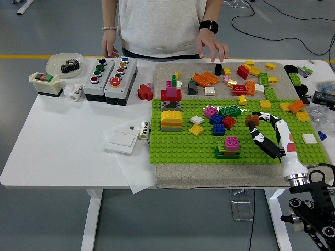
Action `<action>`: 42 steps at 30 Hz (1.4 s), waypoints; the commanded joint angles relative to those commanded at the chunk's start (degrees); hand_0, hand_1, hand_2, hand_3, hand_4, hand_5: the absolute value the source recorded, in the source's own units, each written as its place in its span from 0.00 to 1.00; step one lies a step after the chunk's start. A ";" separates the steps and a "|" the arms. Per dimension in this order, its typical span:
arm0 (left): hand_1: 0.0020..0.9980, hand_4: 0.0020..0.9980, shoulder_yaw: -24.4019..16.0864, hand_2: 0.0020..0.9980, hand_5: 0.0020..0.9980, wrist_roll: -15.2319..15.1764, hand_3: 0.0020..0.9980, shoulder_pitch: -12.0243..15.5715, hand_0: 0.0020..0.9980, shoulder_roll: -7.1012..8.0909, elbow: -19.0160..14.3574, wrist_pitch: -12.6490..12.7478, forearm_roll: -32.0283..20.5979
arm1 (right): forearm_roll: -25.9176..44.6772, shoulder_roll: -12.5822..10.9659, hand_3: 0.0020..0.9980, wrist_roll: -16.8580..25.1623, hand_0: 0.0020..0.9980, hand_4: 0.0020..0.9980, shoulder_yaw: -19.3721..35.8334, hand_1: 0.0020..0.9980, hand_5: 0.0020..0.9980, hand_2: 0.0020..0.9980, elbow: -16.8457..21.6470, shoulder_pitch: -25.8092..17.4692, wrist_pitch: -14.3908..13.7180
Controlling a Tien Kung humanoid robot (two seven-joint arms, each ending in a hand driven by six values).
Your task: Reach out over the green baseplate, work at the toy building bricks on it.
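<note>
Green baseplate (178, 149) lies on the right half of the white counter (63, 146), toward its near edge, with a yellow brick stack (171, 120) near its left edge, a magenta-topped stack (229, 147) by its near edge and a brown brick (253, 120) right of centre. The right robot hand (260, 128) comes from the near right corner with its fingers curled beside the brown brick; I cannot tell if it pinches it. To do this step well, I think it should close gently and squarely, without knocking the red brick (229, 122) just left.

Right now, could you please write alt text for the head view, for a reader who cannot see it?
The robot's right hand reaches over the green baseplate, fingers at a brown brick among scattered toy bricks. A person stands at the white table's far side.
</note>
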 joint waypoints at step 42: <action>0.58 0.60 0.00 0.64 0.68 -0.13 0.58 -0.02 0.50 -0.06 -0.22 -0.22 0.20 | 0.07 1.71 0.53 0.00 1.00 0.73 -6.59 0.80 0.55 0.79 -0.53 0.70 -2.08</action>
